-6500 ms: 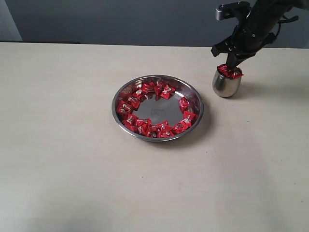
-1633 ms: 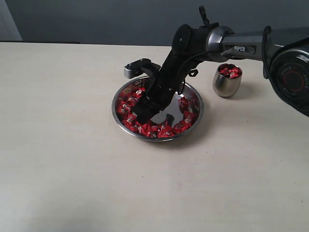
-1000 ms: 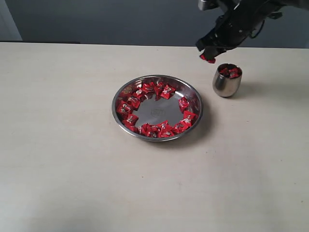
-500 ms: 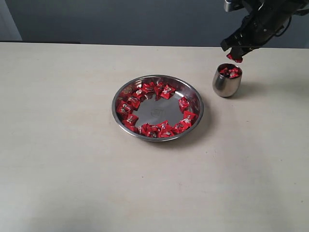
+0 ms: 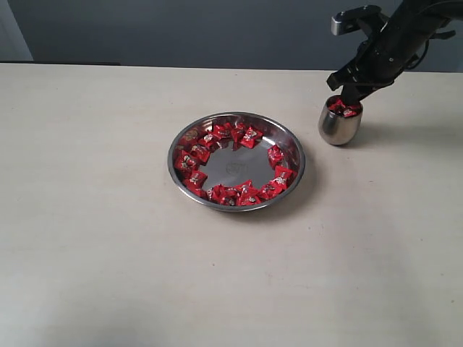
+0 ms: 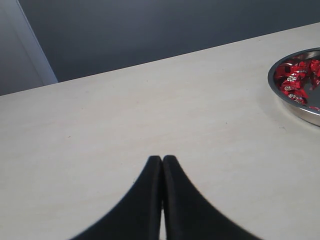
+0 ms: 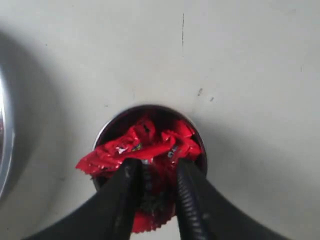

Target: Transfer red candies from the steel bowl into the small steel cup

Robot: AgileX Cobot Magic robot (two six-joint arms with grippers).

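While one steel bowl [image 5: 236, 114] holds roughly twenty red candies [image 5: 252, 135] ringed along its wall, your one small steel cup [image 5: 338, 129] near it is heaped with a few more. The exterior and right wrist views show the right gripper [image 7: 158, 165] over that heap, fingers slightly apart around red wrapper; whether it grips, you cannot tell. Only the left wrist view shows the left gripper [image 6: 162, 160], pressed together, empty.

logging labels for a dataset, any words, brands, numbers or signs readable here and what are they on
No text can be read in any of these views.
red candies: small white-and-dark print on the wrappers, too small and blurred to read.
steel bowl: a faint mark at the centre of its bottom, too blurred to read.
small steel cup: no marking visible.
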